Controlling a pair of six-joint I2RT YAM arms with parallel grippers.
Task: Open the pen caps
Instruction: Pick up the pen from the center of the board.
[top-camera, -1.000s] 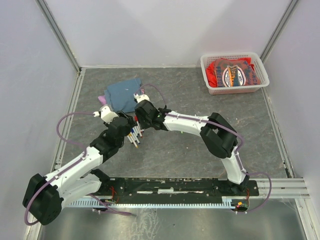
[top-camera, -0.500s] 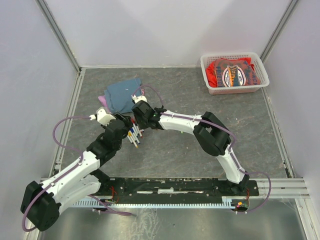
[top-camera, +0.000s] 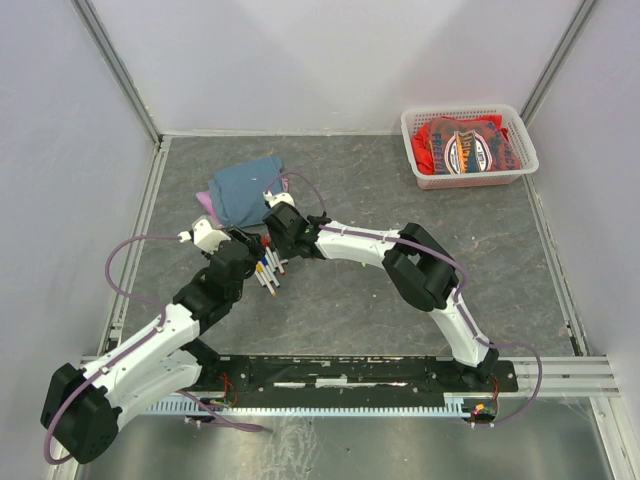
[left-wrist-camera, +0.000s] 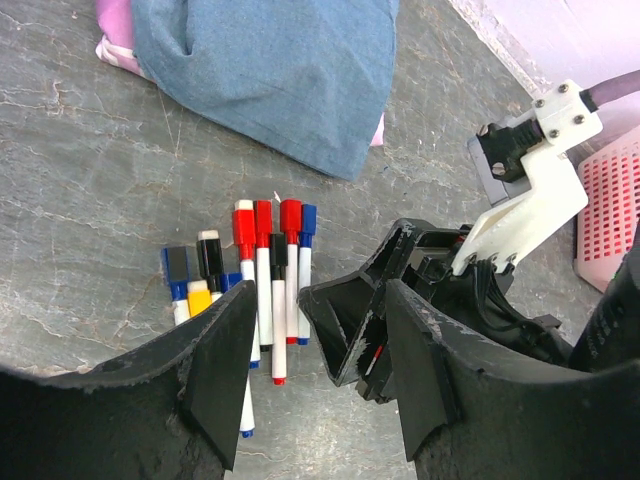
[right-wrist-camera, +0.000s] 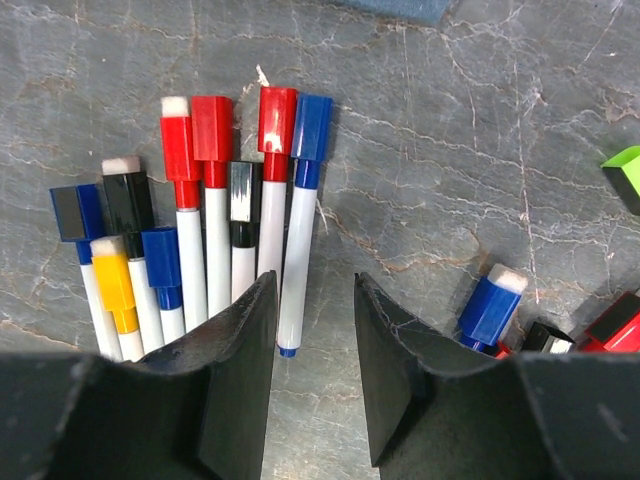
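Note:
Several white-barrelled marker pens (right-wrist-camera: 215, 250) lie side by side on the grey table, with red caps (right-wrist-camera: 212, 130), blue caps (right-wrist-camera: 312, 128) and black caps (right-wrist-camera: 128, 200) on their far ends. They also show in the left wrist view (left-wrist-camera: 262, 270) and the top view (top-camera: 268, 273). My right gripper (right-wrist-camera: 315, 375) is open and empty, low over the near ends of the pens, its left finger beside a blue-capped pen. My left gripper (left-wrist-camera: 315, 385) is open and empty, just before the pens, with the right gripper (left-wrist-camera: 400, 290) between its fingers' line of sight.
A blue cloth (top-camera: 245, 188) over a pink thing lies behind the pens. A blue cap with a white end (right-wrist-camera: 492, 300) and red and black pieces lie right of my right gripper. A white basket (top-camera: 468, 146) with red contents stands at the back right.
The right gripper has moved slightly down, toward the row of pens. The pens have not moved.

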